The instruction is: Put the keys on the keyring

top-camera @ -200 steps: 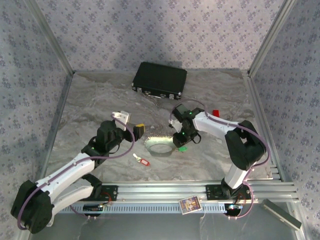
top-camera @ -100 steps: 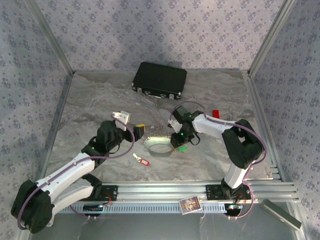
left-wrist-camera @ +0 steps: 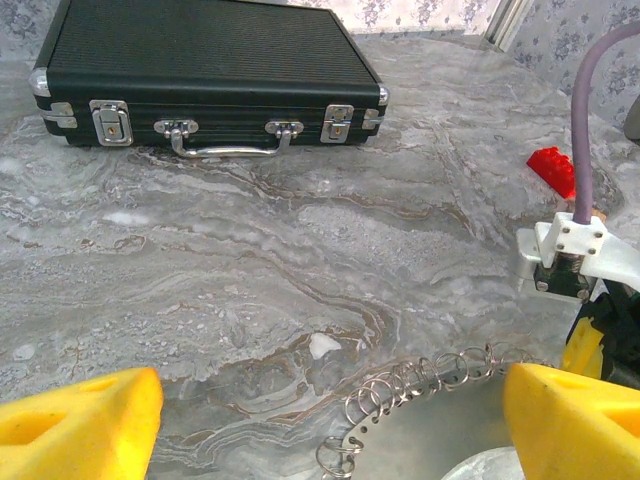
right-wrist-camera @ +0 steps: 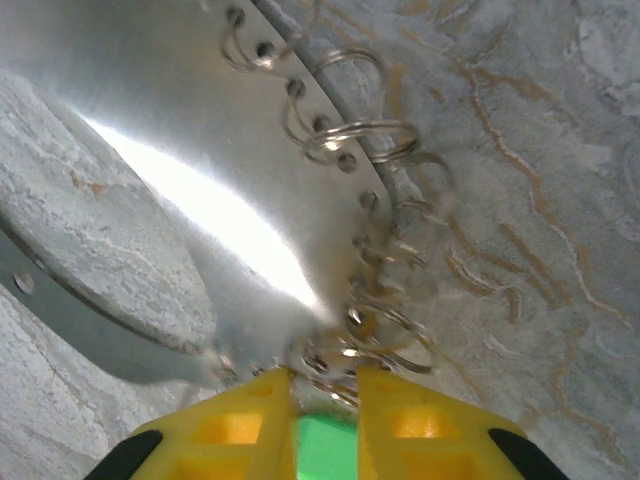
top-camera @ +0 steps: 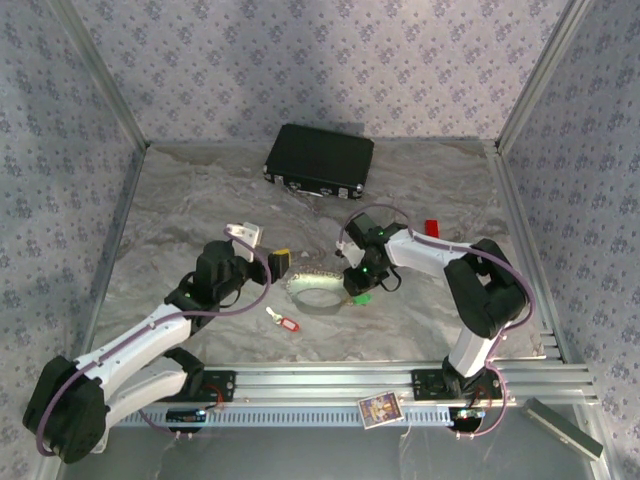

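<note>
text: none legible | labels: none | card (top-camera: 380, 410) on rail (top-camera: 300, 382): print too small to read

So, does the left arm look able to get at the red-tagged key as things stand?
Probably yes: the red-tagged key lies uncovered near the left arm, its jaws open, and nothing sits between them.

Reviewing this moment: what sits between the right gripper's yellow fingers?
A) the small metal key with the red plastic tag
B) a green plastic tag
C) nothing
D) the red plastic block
B: in the right wrist view a green plastic tag fills the gap between the yellow fingers of the right gripper, at the edge of the large pale metal keyring; the red-tagged key lies loose, away from it.
</note>
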Robot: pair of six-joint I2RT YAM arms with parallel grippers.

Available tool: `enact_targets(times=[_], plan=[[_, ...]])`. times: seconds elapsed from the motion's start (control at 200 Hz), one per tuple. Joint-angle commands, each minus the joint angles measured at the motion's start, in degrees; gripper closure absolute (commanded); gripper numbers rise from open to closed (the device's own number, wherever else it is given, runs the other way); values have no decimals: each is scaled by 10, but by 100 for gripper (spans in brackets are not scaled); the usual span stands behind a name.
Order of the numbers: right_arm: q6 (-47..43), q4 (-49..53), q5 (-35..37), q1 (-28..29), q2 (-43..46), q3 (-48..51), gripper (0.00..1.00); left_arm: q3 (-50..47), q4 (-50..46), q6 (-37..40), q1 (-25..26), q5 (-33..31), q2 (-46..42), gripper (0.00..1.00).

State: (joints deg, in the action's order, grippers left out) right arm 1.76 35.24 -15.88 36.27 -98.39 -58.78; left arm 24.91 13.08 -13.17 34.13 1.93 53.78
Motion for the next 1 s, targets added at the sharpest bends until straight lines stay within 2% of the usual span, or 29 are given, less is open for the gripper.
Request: enact_targets(times=[0.0,0.34,0.46,0.535,0.994], plan=[[-15,28,-1,9,10,-4,82,-1,3,-9,0,6,1,13],[-23,29,-9,22,26,-11,79,-1,4,-10,1,6,0,13],[-18,10,-16,18,33,-9,71,-1,1,-9,1,5,-1,13],[-18,2,-18,18,27,-10,69,-2,1,-9,1,5,-1,13],[-25,-6,-19,21,-18,-38,69,-1,0,-8,2,4,-1,13]])
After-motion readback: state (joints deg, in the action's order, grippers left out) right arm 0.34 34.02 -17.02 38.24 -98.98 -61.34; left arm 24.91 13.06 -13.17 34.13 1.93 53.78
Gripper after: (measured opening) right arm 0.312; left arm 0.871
